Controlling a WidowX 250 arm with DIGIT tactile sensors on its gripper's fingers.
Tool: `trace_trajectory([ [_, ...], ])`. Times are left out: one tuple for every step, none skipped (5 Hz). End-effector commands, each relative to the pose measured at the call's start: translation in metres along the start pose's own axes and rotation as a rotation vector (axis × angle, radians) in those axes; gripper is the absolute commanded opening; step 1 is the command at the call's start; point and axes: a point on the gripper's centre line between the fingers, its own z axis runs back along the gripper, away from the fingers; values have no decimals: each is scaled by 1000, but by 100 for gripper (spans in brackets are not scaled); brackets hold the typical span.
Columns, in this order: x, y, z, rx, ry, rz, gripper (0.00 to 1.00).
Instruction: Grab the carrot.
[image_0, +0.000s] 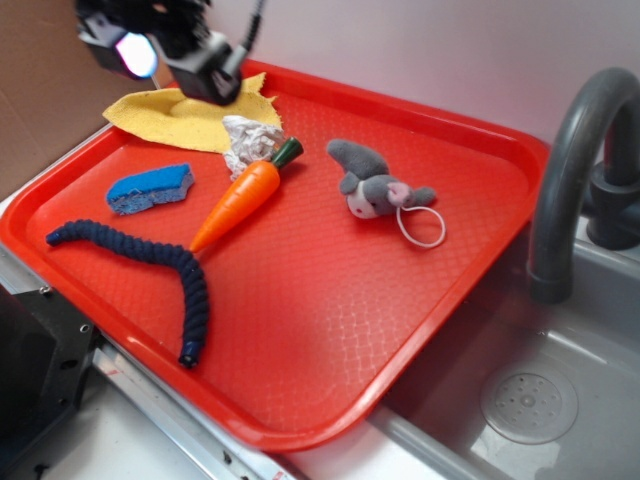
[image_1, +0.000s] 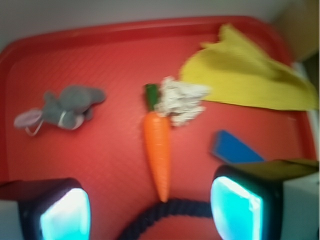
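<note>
From the wrist view I see my fingers (image_1: 150, 210) spread wide, nothing between them, one pad (image_1: 65, 212) at lower left and the other at lower right. The carrot (image_1: 157, 150) lies ahead of the gap and roughly centred on it, tip pointing back toward the fingers, green stem away; it is clear of both pads. Just right of its stem sits a crumpled white wad (image_1: 182, 102), touching or nearly so. A dark rope (image_1: 170, 212) curves across between the fingers, just under the carrot's tip. The blue sponge (image_1: 232, 147) is partly hidden behind the right finger, and the wrist picture is blurred throughout. In the exterior view the fingers (image_0: 165, 50) hang above the yellow cloth (image_0: 185, 115), cut off by the top edge. A grey plush mouse (image_0: 375, 185) lies well apart. Everything rests on a red tray (image_0: 330, 330) beside a sink (image_0: 560, 400) with a grey faucet (image_0: 565, 170).
</note>
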Motion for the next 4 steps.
trace_trajectory([
  [14, 12, -50, -4, 61, -13, 100],
  [17, 23, -76, -12, 113, -21, 100],
  [23, 29, -94, -21, 149, -40, 100],
  [31, 38, -107, -31, 175, -59, 100],
])
